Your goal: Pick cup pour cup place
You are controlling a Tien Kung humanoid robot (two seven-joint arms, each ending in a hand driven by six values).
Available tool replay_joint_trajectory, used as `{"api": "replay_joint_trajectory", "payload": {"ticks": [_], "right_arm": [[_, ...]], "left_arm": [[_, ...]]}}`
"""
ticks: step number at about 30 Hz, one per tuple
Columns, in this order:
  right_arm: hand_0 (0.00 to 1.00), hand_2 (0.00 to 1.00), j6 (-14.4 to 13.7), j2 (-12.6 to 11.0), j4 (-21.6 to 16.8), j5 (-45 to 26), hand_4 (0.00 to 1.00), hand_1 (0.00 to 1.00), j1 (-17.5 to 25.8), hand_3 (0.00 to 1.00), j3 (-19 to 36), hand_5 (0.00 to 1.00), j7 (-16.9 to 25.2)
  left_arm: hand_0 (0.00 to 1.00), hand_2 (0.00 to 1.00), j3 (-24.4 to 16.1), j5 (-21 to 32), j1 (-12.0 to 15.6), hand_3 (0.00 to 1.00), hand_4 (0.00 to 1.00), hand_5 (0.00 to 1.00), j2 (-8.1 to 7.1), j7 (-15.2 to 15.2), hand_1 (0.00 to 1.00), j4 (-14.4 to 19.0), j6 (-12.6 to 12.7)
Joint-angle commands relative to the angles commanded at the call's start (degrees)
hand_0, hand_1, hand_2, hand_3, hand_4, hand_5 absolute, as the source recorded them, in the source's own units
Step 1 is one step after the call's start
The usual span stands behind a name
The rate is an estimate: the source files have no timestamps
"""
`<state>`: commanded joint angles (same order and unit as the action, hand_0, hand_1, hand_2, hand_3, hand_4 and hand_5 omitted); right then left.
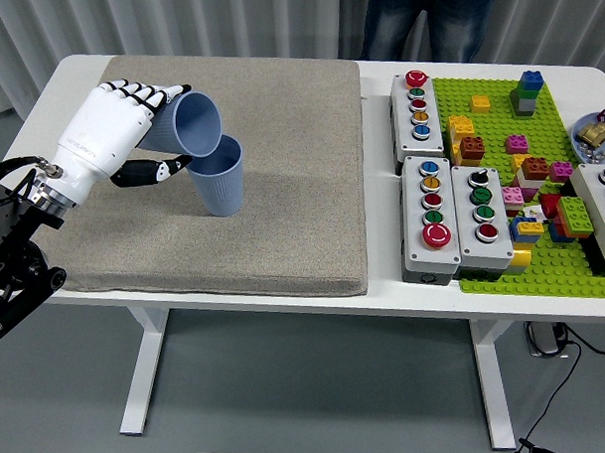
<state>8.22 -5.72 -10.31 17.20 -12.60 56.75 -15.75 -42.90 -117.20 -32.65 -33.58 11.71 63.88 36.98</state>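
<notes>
White bench fills our view, its left half covered by a grey mat, with a person's legs at the far edge. On the right sit button boxes and a green plate scattered with toy bricks.

Our left hand comes in from the left, fingers wrapped around a blue cup. We hold it tipped on its side, mouth facing right and down, its lower lip right at the rim of a second cup that stands upright on the mat. Our right hand is out of sight.

We judge this to be the pouring step. To do it well, we keep the tipped mouth over the standing cup's opening, roll the wrist slowly, and avoid pressing on the lower rim, since a light cup on soft matting could topple. Whether anything is flowing, we cannot tell.
</notes>
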Motion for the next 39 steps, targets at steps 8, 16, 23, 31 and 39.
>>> {"api": "replay_joint_trajectory", "payload": {"ticks": [8,16,23,31,39], "right_arm": [[0.772,0.750,0.15,0.04,0.00,-0.06,0.215,0.702,-0.10,0.630,-0.01,0.209,-0.05],[0.771,0.750,0.26,0.05,0.00,0.19,0.215,0.702,-0.17,0.630,0.21,0.210,-0.10],[0.772,0.750,0.33,0.07,0.00,0.07,0.215,0.702,-0.39,0.630,0.19,0.209,-0.15],[0.772,0.750,0.37,0.20,0.00,0.12,0.216,0.702,-0.33,0.630,0.19,0.210,-0.22],[0.772,0.752,0.38,0.42,0.00,0.11,0.216,0.703,-0.32,0.631,0.14,0.212,-0.26]], "left_arm": [[0.493,0.658,-2.04,7.99,0.69,0.611,0.529,0.093,0.67,2.46,0.533,-0.75,0.00],[0.492,0.657,-4.98,25.77,2.10,0.610,0.530,0.095,2.09,5.70,0.530,-2.12,-0.33],[0.490,0.648,-7.70,42.03,3.20,0.604,0.535,0.098,4.11,6.77,0.525,-3.31,-8.94],[0.488,0.645,-9.24,61.29,4.43,0.601,0.536,0.100,8.50,5.93,0.522,-6.47,-12.30],[0.488,0.639,-10.53,63.64,6.53,0.597,0.539,0.104,13.16,8.33,0.521,-8.36,-10.65]]}}
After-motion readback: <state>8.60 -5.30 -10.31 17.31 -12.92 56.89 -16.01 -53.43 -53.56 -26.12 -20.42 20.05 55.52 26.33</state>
